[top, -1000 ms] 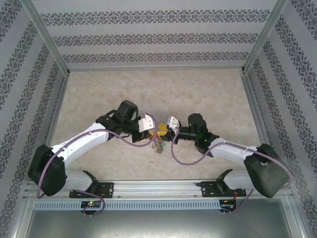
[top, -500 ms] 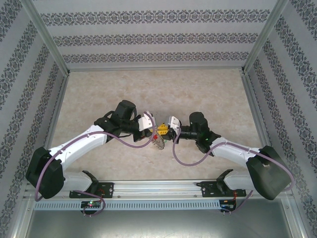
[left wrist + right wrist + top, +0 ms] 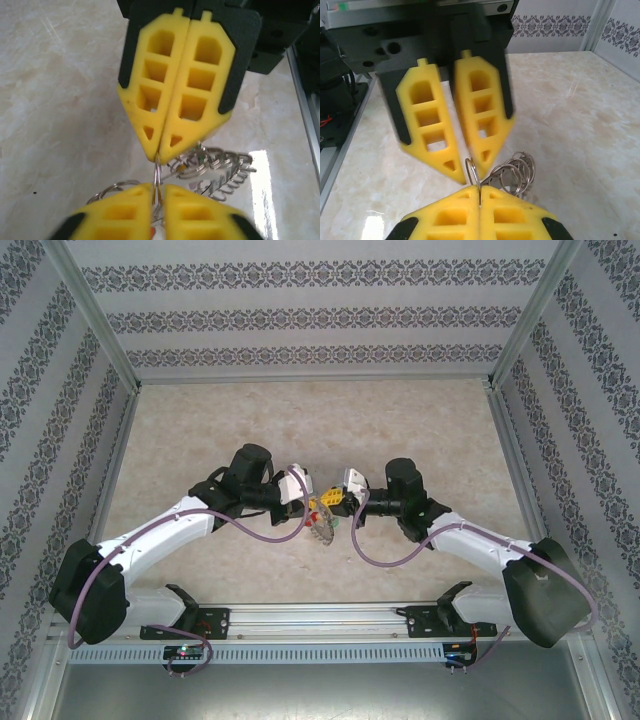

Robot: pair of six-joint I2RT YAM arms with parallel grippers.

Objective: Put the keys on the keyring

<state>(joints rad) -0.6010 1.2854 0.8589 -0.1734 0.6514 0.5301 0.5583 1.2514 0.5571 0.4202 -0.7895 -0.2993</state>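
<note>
From above, the two white-and-black arms reach toward each other over the middle of a beige, marble-patterned table [image 3: 200, 420]. The left end effector [image 3: 311, 502] and the right end effector [image 3: 332, 498] almost meet tip to tip. Just below them hangs the keyring [image 3: 322, 523], a small silvery tangle. A red speck and a green speck on it are probably the keys [image 3: 313, 511], but they are too small to make out. Lilac cables loop under both arms, and walls papered in a dark floral stripe close in the table on three sides. On the left wrist camera, that arm's own yellow fingers [image 3: 120, 215], ribbed plastic with cut-out pockets, are cropped at the bottom edge. The left end effector [image 3: 158, 187] stands slightly parted, and a thin wire of the ring runs up through the gap without being pinched. Facing it, the right end effector [image 3: 159, 150] has its two pointed fingers pressed flat together on that wire. The keyring [image 3: 215, 167] fans out behind as coiled, glinting links, blurred and partly hidden by the tips. On the right wrist camera, the right end effector [image 3: 479, 192] is closed tight on the wire loop. Beyond it the left end effector [image 3: 470, 172] shows a clear gap between its fingers. The keyring [image 3: 515, 172] curls beside them above the glossy table [image 3: 570, 100].
</note>
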